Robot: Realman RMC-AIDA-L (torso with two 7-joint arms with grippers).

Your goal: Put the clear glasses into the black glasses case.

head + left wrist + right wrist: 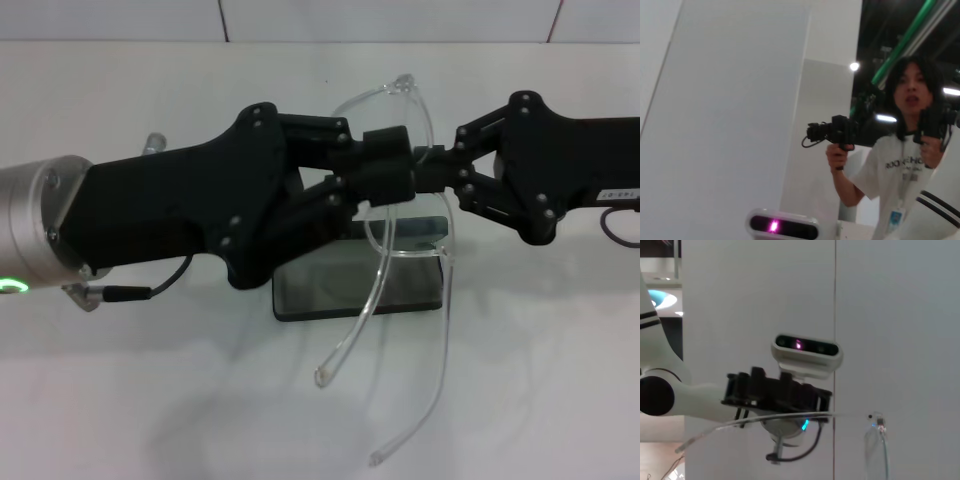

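I see both pincers meeting above the counter. My left pincer and right pincer are each clamped on the front of the clear glasses, held up in the air with the arms trailing toward me. The black glasses case lies open on the counter directly underneath.

A person's white T-shirt bears partly legible dark lettering, "ROCK…HO…".
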